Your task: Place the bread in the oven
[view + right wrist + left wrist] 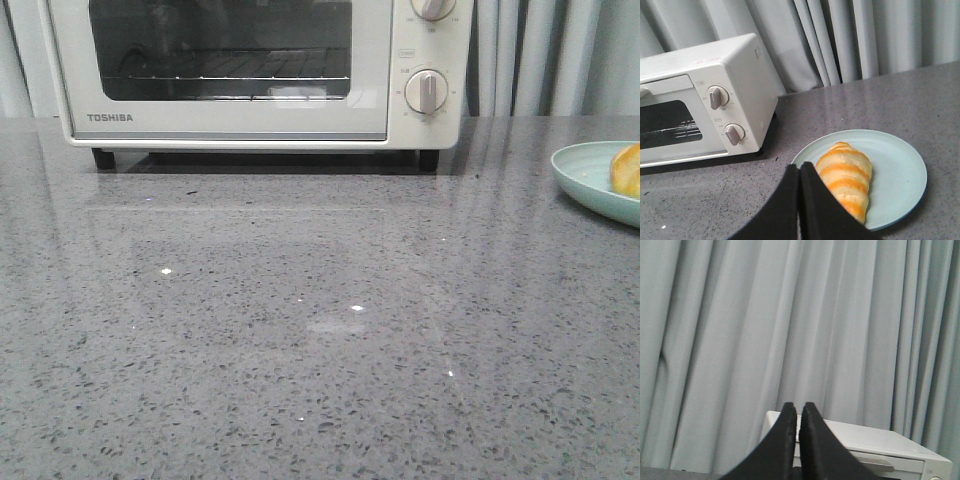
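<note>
Bread (846, 182) is sitting on a plate (900, 175) on the counter (300, 330), right of the oven (260, 70), door shut. Both claws, left (798, 410) & right (799, 172), are closed w/ nothing in them. Imo the door needs opening first, then a gentle grab mid-roll.

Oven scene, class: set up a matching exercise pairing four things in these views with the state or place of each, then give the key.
Things:
1. oven door
2. bread
3. right gripper
4. plate

States or places:
A. lying on the pale blue plate
B. jaws closed, holding nothing
C. shut, rack visible through the glass
D. on the grey counter, right of the oven

Pairs: 1-C, 2-A, 3-B, 4-D
</note>
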Motion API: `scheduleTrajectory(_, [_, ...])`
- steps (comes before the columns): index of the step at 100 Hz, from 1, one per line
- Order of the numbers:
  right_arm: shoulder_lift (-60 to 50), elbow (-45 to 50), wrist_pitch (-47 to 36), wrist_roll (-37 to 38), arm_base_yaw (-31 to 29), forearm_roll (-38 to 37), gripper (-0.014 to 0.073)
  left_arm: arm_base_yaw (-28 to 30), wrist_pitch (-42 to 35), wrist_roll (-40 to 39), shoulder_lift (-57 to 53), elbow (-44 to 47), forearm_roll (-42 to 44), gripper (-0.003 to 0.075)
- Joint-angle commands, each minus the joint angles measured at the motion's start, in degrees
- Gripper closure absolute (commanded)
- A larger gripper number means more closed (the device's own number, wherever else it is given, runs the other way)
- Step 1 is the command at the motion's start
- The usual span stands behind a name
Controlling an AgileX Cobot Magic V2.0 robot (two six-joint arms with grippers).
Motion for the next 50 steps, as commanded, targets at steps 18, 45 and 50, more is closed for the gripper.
scheduleTrajectory(18, [11.73, -11.97, 8.48, 0.06, -0.03, 0.82, 0.0669, -6.81, 1.05, -0.04, 14.0, -12.48, 3.37, 0.0742])
scheduleTrajectory(45, [19.04, -19.39, 13.09, -0.21, -0.03, 1.44, 0.0669, -7.63, 8.64, -0.04, 29.68, -23.11, 3.95, 0.0742])
scheduleTrajectory(50, [20.07, -20.46, 14.43, -0.21, -0.03, 1.44, 0.0669, -7.63, 9.12, -0.04, 32.4, -24.67, 3.95, 0.0742])
